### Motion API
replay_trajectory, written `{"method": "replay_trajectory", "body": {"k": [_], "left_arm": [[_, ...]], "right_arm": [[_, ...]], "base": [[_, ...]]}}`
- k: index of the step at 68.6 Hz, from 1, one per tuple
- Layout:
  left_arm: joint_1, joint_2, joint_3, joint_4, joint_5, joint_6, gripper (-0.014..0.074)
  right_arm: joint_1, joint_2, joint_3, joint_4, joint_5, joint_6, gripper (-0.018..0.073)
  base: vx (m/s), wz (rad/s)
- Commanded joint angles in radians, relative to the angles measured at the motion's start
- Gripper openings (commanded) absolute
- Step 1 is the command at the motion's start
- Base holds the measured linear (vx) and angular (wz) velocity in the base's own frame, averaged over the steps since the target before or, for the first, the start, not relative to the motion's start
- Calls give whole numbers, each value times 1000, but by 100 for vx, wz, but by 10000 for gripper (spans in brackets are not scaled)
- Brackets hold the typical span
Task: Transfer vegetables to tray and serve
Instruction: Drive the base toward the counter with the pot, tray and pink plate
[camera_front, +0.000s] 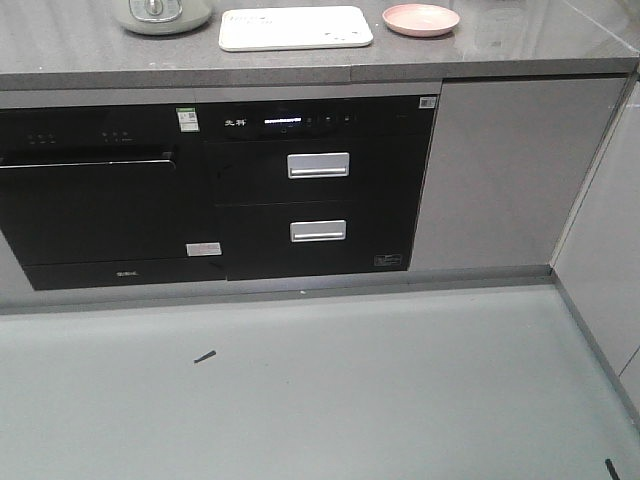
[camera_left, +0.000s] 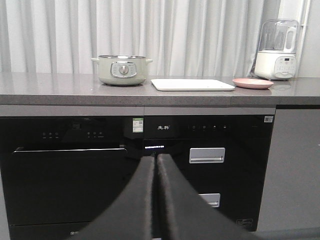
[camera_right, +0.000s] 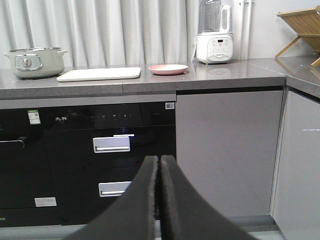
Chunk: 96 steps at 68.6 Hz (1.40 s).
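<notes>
Nearest us, our left gripper (camera_left: 155, 161) and right gripper (camera_right: 159, 160) are each pressed together, pinching nothing. Beyond, on the grey counter (camera_front: 90, 50), the tray (camera_front: 295, 28) lies flat between pot (camera_front: 160, 14) and pink plate (camera_front: 420, 19), its long axis parallel to the front edge.

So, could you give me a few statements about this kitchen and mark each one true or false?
1. The tray lies on the counter between the green pot and the pink plate. True.
2. Lettuce leaves already lie on the tray. False: its surface is bare.
3. The left gripper is wide open. False: its fingers are pressed together.
4. The right gripper is shut and holds nothing. True.
5. The blender stands on the pink plate. False: it stands on the counter, apart from the plate.
</notes>
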Motion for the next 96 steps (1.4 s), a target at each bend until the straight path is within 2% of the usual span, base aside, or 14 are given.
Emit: {"method": "replay_trajectory", "body": {"k": [1,96], "left_arm": [[-5,-15,24,0,-75,-8,-6],[-5,-15,24,0,-75,-8,-6]], "right_arm": [[-5,-4,7,-12,-74,-3,-8],[-5,-4,7,-12,-76,-3,-8]], "base": [[14,-5],[11,-1]]}}
